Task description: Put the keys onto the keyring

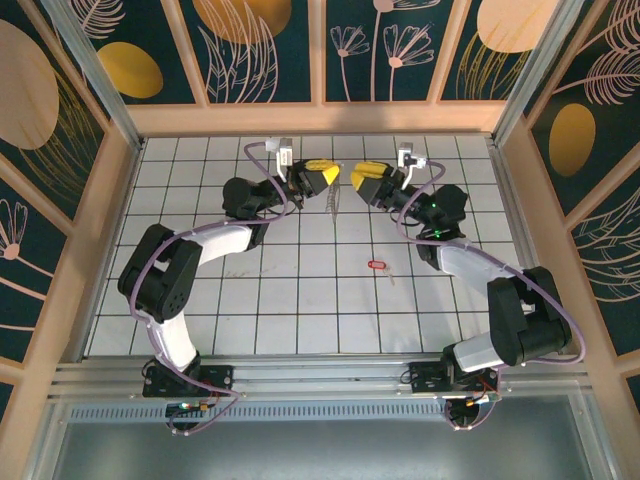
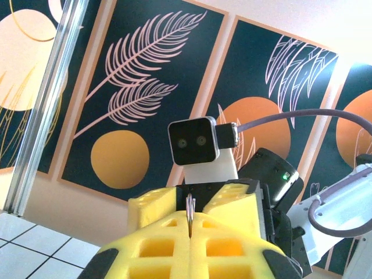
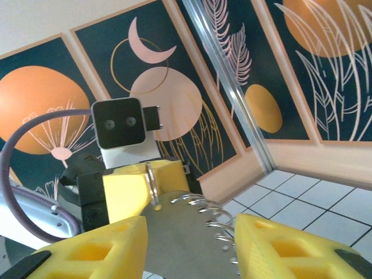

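Left claw (image 1: 322, 178): clamped on pale silver oval keyring (image 2: 190, 204), held up near tabletop's (image 1: 300, 300) far edge for handing to right claw.
Right claw (image 1: 360, 181): jaws part-open, facing ring's bumpy metal strip (image 3: 203, 221).
Key: tiny red-headed key (image 1: 377, 265) lies mid-tabletop.

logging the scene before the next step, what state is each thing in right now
keyring: held in the air, pinched edge-on in the left fingers, metal strip hanging from it
key: lying flat on the table, loose, not on the ring
left fingers: shut on the keyring
right fingers: open, just short of the metal strip
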Robot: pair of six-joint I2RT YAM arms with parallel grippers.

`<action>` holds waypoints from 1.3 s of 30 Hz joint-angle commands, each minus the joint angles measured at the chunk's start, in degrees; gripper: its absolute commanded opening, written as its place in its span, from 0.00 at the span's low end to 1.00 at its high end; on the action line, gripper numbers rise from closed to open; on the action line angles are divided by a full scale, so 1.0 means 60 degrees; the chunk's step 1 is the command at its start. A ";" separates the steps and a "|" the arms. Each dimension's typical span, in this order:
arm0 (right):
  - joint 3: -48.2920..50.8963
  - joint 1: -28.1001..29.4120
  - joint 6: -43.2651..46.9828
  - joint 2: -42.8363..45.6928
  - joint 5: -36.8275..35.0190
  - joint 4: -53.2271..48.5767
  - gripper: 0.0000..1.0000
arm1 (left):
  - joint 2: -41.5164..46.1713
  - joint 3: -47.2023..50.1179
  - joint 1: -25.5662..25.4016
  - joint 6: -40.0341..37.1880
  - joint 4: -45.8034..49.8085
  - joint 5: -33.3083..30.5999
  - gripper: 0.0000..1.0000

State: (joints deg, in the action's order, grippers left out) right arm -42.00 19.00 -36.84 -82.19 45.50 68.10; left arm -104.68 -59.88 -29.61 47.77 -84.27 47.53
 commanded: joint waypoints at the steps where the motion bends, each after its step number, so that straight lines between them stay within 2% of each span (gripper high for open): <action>1: -0.0275 0.0232 -0.0045 0.0063 0.0336 0.0642 0.43 | -0.0075 -0.0080 -0.0086 0.0244 -0.0766 -0.0083 0.00; 15: -0.0576 0.0390 -0.0067 -0.0119 0.0299 0.0662 0.36 | -0.0131 -0.0175 -0.0251 0.0228 -0.0662 -0.0040 0.00; 24: -0.0672 0.0404 -0.0114 -0.0159 0.0482 0.0736 0.19 | -0.0185 -0.0322 -0.0368 0.0151 -0.0399 0.0091 0.00; 27: -0.0705 0.0397 -0.0097 -0.0155 0.0548 0.0707 0.10 | -0.0193 -0.0359 -0.0398 0.0123 -0.0344 0.0110 0.00; 29: -0.0705 0.0406 -0.0078 -0.0144 0.0580 0.0692 0.02 | -0.0207 -0.0377 -0.0428 0.0101 -0.0303 0.0111 0.00; 35: -0.0674 0.0343 0.0129 -0.0078 0.0646 0.0412 0.00 | -0.0174 -0.0450 -0.0457 0.0022 0.0020 0.0062 0.00; 36: -0.0675 0.0326 0.0208 -0.0039 0.0649 0.0299 0.00 | -0.0139 -0.0464 -0.0445 0.0003 0.0147 0.0012 0.01; 39: -0.0682 0.0132 0.0471 0.0079 0.0690 -0.0198 0.00 | 0.0136 -0.0483 -0.0420 -0.0429 0.1009 -0.0077 0.17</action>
State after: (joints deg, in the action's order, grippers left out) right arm -44.01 20.29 -36.07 -82.81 47.35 68.58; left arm -105.56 -60.90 -31.31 47.62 -81.82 47.22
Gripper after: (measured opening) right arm 0.055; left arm 0.142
